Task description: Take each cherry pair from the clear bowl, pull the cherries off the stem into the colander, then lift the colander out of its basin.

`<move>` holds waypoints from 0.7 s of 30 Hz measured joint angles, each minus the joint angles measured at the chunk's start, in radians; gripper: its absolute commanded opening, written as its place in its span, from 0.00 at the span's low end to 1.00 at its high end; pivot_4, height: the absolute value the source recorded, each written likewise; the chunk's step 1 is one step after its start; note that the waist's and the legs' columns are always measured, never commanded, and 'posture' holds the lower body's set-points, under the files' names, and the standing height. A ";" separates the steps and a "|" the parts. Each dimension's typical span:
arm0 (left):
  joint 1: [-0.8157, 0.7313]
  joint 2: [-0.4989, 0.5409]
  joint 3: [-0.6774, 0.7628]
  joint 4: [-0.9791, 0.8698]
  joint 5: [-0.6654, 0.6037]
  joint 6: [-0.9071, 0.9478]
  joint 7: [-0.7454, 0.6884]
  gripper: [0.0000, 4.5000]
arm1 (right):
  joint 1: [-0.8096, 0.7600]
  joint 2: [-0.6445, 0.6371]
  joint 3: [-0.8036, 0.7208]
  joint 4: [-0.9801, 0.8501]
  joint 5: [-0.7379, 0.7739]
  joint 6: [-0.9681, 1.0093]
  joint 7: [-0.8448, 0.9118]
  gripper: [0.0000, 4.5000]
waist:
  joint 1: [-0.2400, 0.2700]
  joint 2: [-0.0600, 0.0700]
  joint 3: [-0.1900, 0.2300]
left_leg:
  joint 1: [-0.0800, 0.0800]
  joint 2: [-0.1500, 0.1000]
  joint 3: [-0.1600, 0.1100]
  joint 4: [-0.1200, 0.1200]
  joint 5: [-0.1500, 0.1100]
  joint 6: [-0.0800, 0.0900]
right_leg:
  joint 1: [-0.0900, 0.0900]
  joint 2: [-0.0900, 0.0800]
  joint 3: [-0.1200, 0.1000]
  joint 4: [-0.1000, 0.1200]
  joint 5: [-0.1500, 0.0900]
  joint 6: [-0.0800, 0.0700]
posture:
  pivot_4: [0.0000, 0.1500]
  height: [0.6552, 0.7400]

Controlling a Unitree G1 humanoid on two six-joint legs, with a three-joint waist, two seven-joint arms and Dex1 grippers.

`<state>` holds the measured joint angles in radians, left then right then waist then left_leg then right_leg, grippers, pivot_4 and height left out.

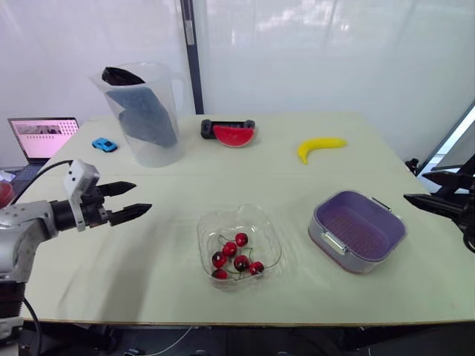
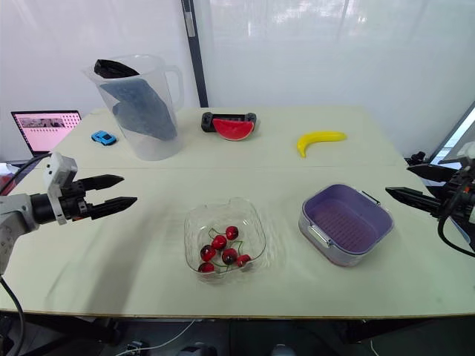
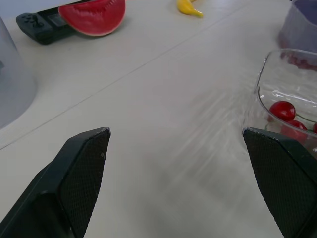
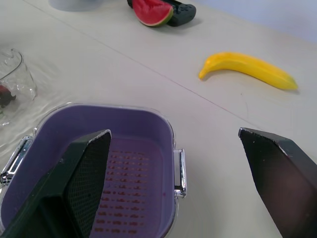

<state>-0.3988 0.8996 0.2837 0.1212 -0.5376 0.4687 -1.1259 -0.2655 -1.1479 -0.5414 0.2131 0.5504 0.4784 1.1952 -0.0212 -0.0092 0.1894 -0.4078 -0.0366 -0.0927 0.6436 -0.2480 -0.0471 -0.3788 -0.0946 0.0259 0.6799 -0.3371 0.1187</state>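
Cherries (image 1: 236,256) lie in your clear bowl (image 1: 210,226) on the bench (image 1: 297,182), with the colander (image 4: 141,153) to its right. The left pincer (image 1: 142,196) and right pincer (image 1: 414,186) hover spread wide (gripping nothing). The right wrist view shows you the colander's perforations.

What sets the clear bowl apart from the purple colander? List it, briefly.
The clear bowl is see-through; the colander is opaque purple. The clear bowl holds red cherries on green stems; the colander holds nothing. The colander has a perforated floor; the clear bowl has a solid one. Shared: both are rounded squares, open upward, resting on the table.
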 measured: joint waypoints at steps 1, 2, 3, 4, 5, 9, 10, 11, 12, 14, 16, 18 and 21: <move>0.000 0.000 0.001 0.000 -0.003 0.002 0.000 1.00 | 0.000 0.002 0.005 -0.014 0.004 0.009 -0.005 0.98 | 0.000 0.000 0.000 | 0.000 0.000 0.000 0.000 0.000 0.000 | 0.000 0.000 0.000 0.000 0.000 0.000 | 1.00 1.00; 0.000 0.000 0.002 -0.001 -0.006 0.004 0.000 1.00 | -0.002 0.004 0.010 -0.024 0.006 0.018 -0.010 0.98 | 0.000 0.000 0.000 | 0.000 0.000 0.000 0.000 0.000 0.000 | 0.000 0.000 0.000 0.000 0.000 0.000 | 1.00 1.00; 0.000 0.000 0.005 -0.002 -0.010 0.008 0.001 1.00 | -0.003 0.006 0.017 -0.035 0.009 0.029 -0.017 0.98 | 0.000 0.000 0.000 | 0.000 0.000 0.000 0.000 0.000 0.000 | 0.000 0.000 0.000 0.000 0.000 0.000 | 1.00 1.00; -0.002 0.000 0.006 -0.002 -0.015 0.015 0.001 1.00 | -0.006 0.009 0.025 -0.043 0.012 0.043 -0.026 0.98 | 0.000 0.000 0.000 | 0.000 0.000 0.000 0.000 0.000 0.000 | 0.000 0.000 0.000 0.000 0.000 0.000 | 1.00 1.00; -0.004 0.003 0.006 -0.003 -0.028 0.039 -0.001 1.00 | -0.016 0.011 0.038 -0.059 0.016 0.068 -0.040 0.98 | 0.000 0.000 0.000 | 0.000 0.000 0.000 0.000 0.000 0.000 | 0.000 0.000 0.000 0.000 0.000 0.000 | 1.00 1.00; -0.021 0.003 0.027 -0.029 -0.103 0.124 -0.003 1.00 | -0.068 0.019 0.105 -0.143 0.027 0.157 -0.102 0.98 | -0.001 0.000 0.000 | 0.000 0.000 0.000 0.000 0.000 0.000 | -0.001 0.000 0.000 0.001 0.000 0.000 | 1.00 1.00; -0.033 -0.003 0.039 -0.045 -0.116 0.134 0.006 1.00 | -0.084 0.030 0.121 -0.185 0.039 0.177 -0.115 0.98 | -0.001 0.000 0.000 | 0.000 0.001 0.000 0.000 0.000 0.000 | -0.001 0.000 0.000 0.001 0.000 0.000 | 1.00 1.00; -0.044 -0.006 0.049 -0.063 -0.125 0.133 0.017 1.00 | -0.095 0.033 0.141 -0.221 0.048 0.196 -0.125 0.98 | 0.000 0.000 0.000 | -0.001 0.001 0.000 0.000 0.000 0.000 | -0.001 0.000 0.000 0.001 0.000 0.000 | 1.00 1.00; -0.046 -0.004 0.054 -0.090 -0.126 0.133 0.029 1.00 | -0.104 0.034 0.161 -0.262 0.058 0.219 -0.137 0.98 | 0.000 0.000 0.000 | -0.001 0.000 0.000 0.000 0.000 0.000 | -0.001 -0.001 0.000 0.001 0.000 0.000 | 1.00 1.00; -0.022 0.001 0.057 -0.156 -0.130 0.139 0.043 1.00 | -0.119 0.040 0.205 -0.360 0.081 0.261 -0.154 0.98 | 0.000 0.000 0.000 | -0.001 0.000 0.000 0.000 0.000 0.000 | -0.001 -0.001 0.001 0.001 0.000 0.000 | 1.00 1.00; 0.046 0.014 0.059 -0.234 -0.138 0.157 0.040 1.00 | -0.145 0.050 0.261 -0.451 0.101 0.305 -0.177 0.98 | -0.003 0.000 0.000 | -0.001 0.000 -0.001 0.000 0.000 0.001 | -0.002 -0.001 0.002 0.001 0.000 0.000 | 1.00 1.00; 0.103 0.020 0.062 -0.291 -0.160 0.179 0.024 1.00 | -0.194 0.058 0.325 -0.502 0.122 0.364 -0.189 0.98 | -0.002 0.000 0.000 | -0.001 0.001 -0.001 0.000 0.000 0.001 | -0.003 -0.001 0.003 0.001 0.000 0.000 | 1.00 1.00; 0.186 0.044 0.093 -0.387 -0.235 0.224 -0.027 1.00 | -0.315 0.074 0.448 -0.571 0.131 0.470 -0.227 0.98 | -0.002 0.000 0.000 | -0.001 0.001 -0.001 0.000 0.000 0.001 | -0.003 -0.001 0.003 0.001 0.000 0.000 | 1.00 1.00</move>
<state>-0.2127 0.9438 0.3768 -0.2659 -0.7722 0.6926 -1.1525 -0.5806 -1.0736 -0.0931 -0.3581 0.6816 0.9480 0.9683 -0.0227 -0.0094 0.1896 -0.4088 -0.0358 -0.0937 0.6439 -0.2485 -0.0465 -0.3823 -0.0960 0.0286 0.6808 -0.3371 0.1187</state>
